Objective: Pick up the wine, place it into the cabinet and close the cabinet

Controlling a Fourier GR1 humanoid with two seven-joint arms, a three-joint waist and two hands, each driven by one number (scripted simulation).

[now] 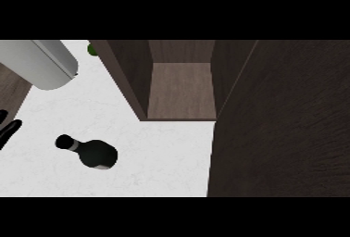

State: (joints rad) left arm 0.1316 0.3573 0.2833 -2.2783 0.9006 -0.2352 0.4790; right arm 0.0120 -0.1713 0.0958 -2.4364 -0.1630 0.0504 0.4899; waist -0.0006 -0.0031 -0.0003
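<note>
Wine bottle stands on white counter, just right of left hand fingers at view's left edge; can't tell their spread. Left hand's nearer; right hand unseen. Cabinet open, up-right of fingers.
</note>
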